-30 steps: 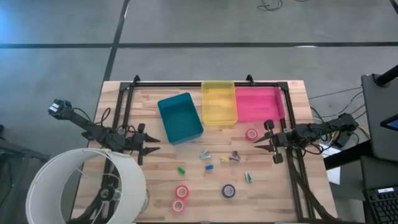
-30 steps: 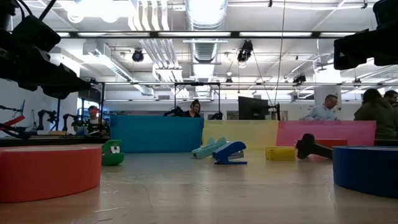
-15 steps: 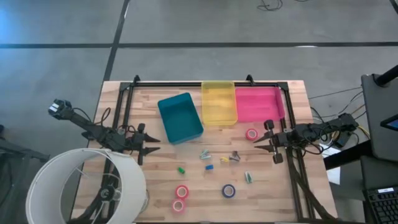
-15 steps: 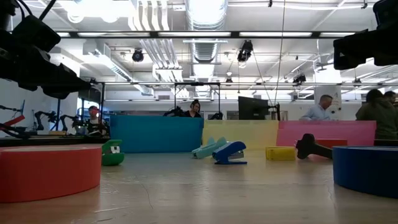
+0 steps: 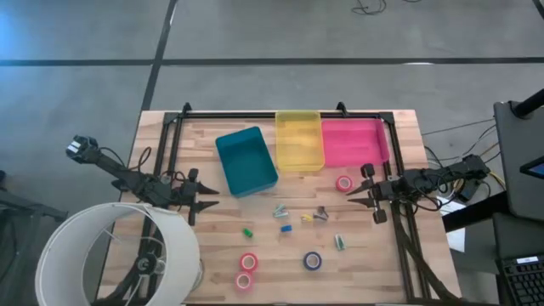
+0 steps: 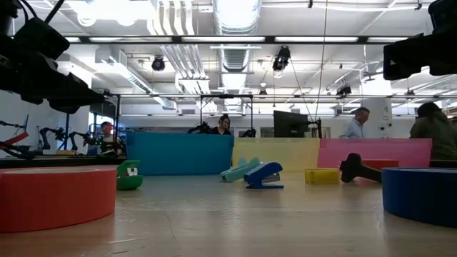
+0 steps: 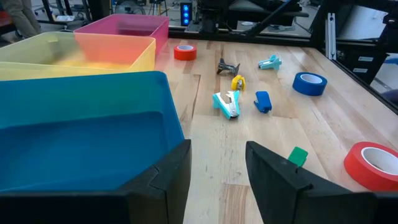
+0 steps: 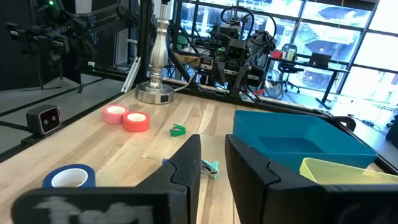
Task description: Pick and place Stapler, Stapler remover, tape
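Both grippers hang open above the table and touch nothing. In the high view my left gripper is just left of the teal bin, and my right gripper is beside one pinkish-red tape roll. Two more pinkish-red rolls and the dark blue roll lie flat near the near edge. Small staplers and staple removers lie scattered mid-table: a teal stapler, a blue one, a yellow piece, a dark remover and a green piece.
The teal bin, a yellow bin and a pink bin stand in a row toward the far edge. A lamp with a white shade stands at the near left corner. A black frame runs round the table. People move in the room behind.
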### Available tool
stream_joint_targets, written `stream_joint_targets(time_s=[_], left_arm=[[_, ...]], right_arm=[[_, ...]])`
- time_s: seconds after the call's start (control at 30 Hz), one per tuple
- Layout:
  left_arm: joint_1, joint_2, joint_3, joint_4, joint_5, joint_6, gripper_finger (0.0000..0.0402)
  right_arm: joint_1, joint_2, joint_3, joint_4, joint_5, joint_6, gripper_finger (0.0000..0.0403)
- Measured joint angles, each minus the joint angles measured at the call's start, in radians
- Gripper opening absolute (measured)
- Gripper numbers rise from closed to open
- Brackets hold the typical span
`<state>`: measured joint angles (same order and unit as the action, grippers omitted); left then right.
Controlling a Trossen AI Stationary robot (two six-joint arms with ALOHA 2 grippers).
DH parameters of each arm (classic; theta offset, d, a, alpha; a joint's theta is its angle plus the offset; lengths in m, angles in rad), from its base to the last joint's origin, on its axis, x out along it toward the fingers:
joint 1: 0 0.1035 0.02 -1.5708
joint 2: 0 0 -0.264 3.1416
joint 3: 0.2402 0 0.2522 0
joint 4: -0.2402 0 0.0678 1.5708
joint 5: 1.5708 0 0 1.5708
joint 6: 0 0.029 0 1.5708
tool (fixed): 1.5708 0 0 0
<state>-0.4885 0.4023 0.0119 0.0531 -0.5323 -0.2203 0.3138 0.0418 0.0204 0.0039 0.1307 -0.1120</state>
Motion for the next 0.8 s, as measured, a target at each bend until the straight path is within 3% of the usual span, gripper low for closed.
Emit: stream_joint_targets(time_s=[0.47,0.8], left_arm=[[0.000,0.000,0.000,0.000,0.000,0.000,0.0156],[0.000,0.000,0.000,0.000,0.000,0.000,0.0156]], right_arm=[[0.000,0.000,0.000,0.000,0.000,0.000,0.0087],[0.000,0.000,0.000,0.000,0.000,0.000,0.0071]])
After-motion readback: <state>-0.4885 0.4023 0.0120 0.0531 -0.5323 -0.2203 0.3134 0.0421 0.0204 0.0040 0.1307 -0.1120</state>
